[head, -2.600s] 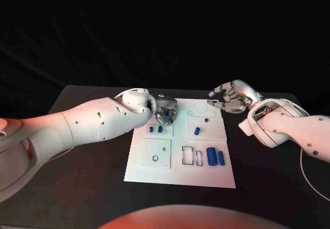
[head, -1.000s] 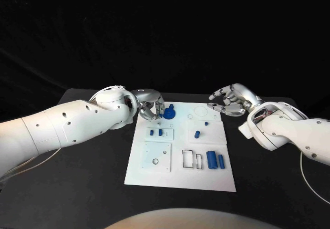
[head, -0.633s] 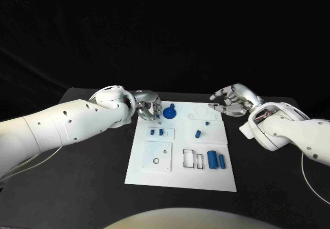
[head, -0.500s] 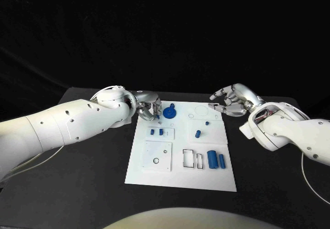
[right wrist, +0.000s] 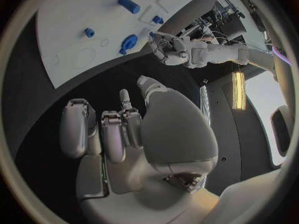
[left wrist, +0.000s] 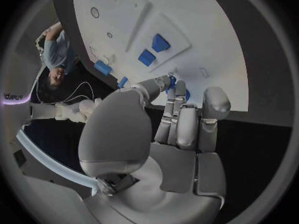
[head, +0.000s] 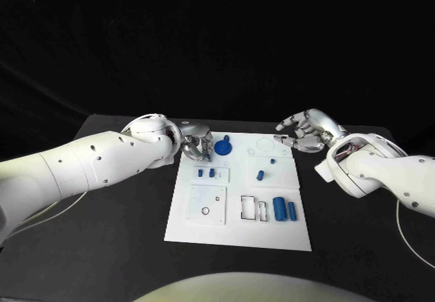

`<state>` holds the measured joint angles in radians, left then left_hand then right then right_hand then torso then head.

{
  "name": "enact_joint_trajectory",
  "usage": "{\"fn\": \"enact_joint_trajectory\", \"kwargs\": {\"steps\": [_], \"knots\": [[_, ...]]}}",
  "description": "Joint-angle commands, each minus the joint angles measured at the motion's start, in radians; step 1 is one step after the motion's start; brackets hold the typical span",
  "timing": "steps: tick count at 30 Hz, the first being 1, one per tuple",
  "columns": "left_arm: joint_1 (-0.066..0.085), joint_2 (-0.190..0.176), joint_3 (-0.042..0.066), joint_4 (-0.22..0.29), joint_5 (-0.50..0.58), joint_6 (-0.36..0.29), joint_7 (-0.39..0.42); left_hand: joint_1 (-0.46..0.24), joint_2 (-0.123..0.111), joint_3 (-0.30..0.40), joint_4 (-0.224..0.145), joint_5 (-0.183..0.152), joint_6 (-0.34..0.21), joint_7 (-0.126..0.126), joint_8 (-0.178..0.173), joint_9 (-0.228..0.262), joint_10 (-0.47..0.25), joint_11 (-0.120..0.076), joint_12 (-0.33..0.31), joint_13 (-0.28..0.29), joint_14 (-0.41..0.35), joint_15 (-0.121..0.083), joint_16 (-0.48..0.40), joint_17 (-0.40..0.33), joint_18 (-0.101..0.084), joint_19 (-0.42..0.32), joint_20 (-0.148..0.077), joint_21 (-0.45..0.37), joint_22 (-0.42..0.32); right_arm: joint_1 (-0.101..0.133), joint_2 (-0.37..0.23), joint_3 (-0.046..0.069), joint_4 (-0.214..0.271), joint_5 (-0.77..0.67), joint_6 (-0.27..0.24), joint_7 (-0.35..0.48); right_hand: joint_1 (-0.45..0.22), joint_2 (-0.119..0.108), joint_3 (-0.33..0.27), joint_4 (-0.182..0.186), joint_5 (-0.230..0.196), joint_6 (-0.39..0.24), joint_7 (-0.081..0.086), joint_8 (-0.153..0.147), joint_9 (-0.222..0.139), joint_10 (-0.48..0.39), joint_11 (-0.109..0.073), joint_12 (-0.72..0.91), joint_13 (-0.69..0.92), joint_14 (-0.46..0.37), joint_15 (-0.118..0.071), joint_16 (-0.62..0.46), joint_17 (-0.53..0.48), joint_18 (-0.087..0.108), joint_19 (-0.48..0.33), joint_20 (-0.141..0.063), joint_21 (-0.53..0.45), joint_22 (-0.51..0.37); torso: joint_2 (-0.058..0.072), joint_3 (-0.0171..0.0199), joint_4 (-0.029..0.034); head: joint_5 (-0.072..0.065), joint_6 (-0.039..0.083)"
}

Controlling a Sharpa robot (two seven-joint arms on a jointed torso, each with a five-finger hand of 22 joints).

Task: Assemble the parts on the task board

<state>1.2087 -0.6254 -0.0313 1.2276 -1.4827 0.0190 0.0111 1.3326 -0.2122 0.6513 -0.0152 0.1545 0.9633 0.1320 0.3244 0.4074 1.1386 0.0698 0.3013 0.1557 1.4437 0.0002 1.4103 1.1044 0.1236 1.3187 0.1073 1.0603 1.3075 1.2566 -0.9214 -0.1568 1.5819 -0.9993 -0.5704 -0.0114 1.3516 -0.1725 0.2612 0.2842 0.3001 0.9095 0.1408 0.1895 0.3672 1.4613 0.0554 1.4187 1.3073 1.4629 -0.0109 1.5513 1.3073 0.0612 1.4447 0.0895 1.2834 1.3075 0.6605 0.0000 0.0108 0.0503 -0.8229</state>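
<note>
The white task board (head: 237,226) lies in the middle of the black table. At its far left corner sits a blue round part (head: 223,149) with a knob. My left hand (head: 196,146) reaches toward it from the side, and thumb and fingertips (left wrist: 167,84) are part open just left of it. Two small blue pieces (head: 205,172) stand in a pocket just below it; they also show in the left wrist view (left wrist: 153,50). My right hand (head: 307,132) hovers over the board's far right corner, fingers curled in and holding nothing.
More blue parts stay on the board: two small pegs (head: 260,174) mid-right and two cylinders (head: 283,208) beside rectangular slots (head: 252,208). A square plate with holes (head: 207,203) lies on the near left. Bare black table (head: 109,239) flanks the board.
Since 2.6 s ago my left hand drew back to the left, uncovering the blue round part, and has stayed beside it since. The right hand has barely moved.
</note>
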Motion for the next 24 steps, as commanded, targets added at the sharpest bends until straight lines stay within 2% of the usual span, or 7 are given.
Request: {"fn": "enact_joint_trajectory", "kwargs": {"steps": [1,6,24], "knots": [[-0.001,0.007,-0.002,-0.003,0.013,0.03,0.0,-0.009,-0.001,-0.002,0.0,0.006,0.006,0.001,-0.004,0.002,0.008,-0.002,-0.005,-0.001,0.001,-0.002,0.0,-0.001,-0.017,0.004,-0.001,-0.004,0.111,-0.001,0.001,0.0,0.001,-0.011,0.011,0.001,-0.012,0.001,0.006,0.0,0.003,0.004,-0.006,0.005,0.001,-0.002,-0.004,0.001,0.113,0.09,-0.007,-0.005,0.189,0.005,-0.002,-0.001,-0.003,0.132,-0.001,0.0,0.0009,0.0,0.0],[-0.002,0.014,-0.006,-0.01,0.015,0.036,-0.002,-0.011,-0.001,-0.003,0.001,0.003,0.005,0.002,-0.006,0.002,0.008,-0.001,-0.008,-0.001,0.0,-0.002,0.0,-0.003,-0.017,0.002,-0.001,-0.007,0.111,-0.001,0.001,0.0,0.002,-0.011,0.01,0.0,-0.012,0.001,0.006,0.0,0.003,0.004,-0.006,0.005,0.001,-0.002,-0.004,0.001,0.113,0.09,-0.007,-0.005,0.189,0.005,-0.002,-0.001,-0.003,0.132,-0.001,-0.0003,-0.0004,0.003,0.0],[-0.002,0.03,-0.01,-0.028,-0.007,0.046,-0.005,-0.008,-0.002,-0.005,-0.006,-0.007,0.006,0.001,-0.01,0.003,0.022,-0.004,-0.009,0.003,-0.003,-0.004,-0.001,-0.006,-0.016,0.0,-0.002,-0.011,0.112,-0.001,-0.001,0.0,0.004,-0.011,0.006,0.001,-0.014,-0.001,0.012,0.0,0.003,0.003,-0.006,0.006,0.003,-0.002,-0.004,-0.001,0.111,0.09,-0.008,-0.005,0.188,0.006,-0.003,-0.002,-0.006,0.131,-0.001,-0.0006,0.0001,0.0,-0.003]]}}
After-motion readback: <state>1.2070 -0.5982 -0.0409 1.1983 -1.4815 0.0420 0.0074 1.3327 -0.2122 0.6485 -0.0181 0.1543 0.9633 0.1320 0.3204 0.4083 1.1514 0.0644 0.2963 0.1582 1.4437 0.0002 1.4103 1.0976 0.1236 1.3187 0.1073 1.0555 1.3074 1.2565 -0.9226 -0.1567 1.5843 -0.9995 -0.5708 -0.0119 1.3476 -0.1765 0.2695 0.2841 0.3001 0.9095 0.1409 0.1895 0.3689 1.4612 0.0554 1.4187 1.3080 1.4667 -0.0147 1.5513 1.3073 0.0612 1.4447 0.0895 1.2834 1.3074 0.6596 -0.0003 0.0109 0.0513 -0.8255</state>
